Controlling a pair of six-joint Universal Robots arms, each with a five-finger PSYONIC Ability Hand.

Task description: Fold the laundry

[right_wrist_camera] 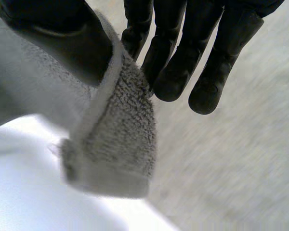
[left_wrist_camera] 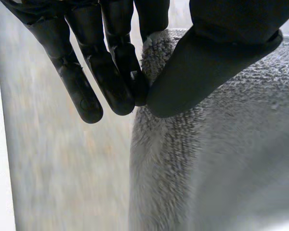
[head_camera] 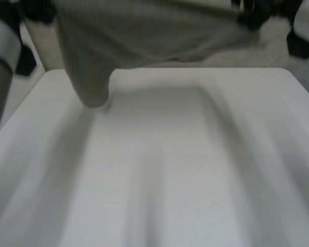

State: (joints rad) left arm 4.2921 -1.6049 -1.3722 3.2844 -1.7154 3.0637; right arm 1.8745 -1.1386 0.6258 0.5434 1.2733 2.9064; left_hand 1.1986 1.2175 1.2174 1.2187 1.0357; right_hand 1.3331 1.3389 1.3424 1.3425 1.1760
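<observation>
A grey terry towel (head_camera: 154,31) hangs spread in the air over the far side of the white table (head_camera: 159,170). One low fold of it hangs above the table at the far left. My left hand (head_camera: 38,10) grips the towel's upper left corner. In the left wrist view its thumb (left_wrist_camera: 207,62) pinches the towel (left_wrist_camera: 221,144) edge against its fingers (left_wrist_camera: 111,72). My right hand (head_camera: 255,15) holds the upper right corner. In the right wrist view its thumb (right_wrist_camera: 58,33) presses the hemmed corner of the towel (right_wrist_camera: 115,144) against the fingers (right_wrist_camera: 173,72).
My left arm (head_camera: 0,62) stands at the table's left side. A pale surface (head_camera: 278,46) lies beyond the table's far edge, with my dark right hand in front of it at the far right.
</observation>
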